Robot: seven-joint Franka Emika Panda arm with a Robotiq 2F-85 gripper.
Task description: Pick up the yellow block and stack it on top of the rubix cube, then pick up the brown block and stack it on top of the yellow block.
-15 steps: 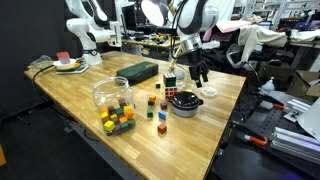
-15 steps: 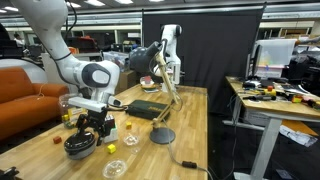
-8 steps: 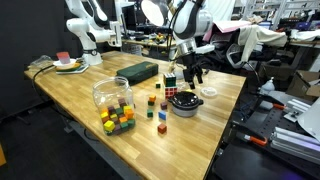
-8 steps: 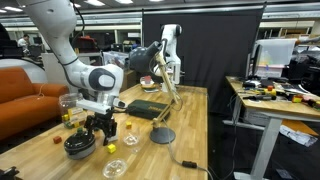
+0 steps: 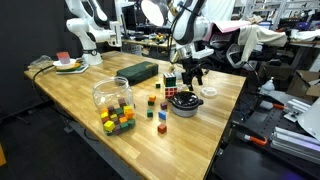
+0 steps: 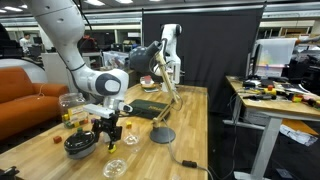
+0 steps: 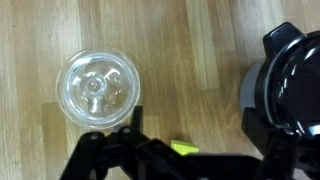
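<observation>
Yellow block (image 7: 183,148) unmoved, gripper (image 6: 110,142), jaws apart, shifted above it

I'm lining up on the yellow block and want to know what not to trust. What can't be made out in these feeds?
- Yellow block: the wrist view shows only a sliver; the gripper covers the rest.
- Loose little cubes: too small in an exterior view to tell brown from red.
- Black bowl: cut off by the wrist view's right edge.
- Rubix cube: outside the wrist view.
</observation>
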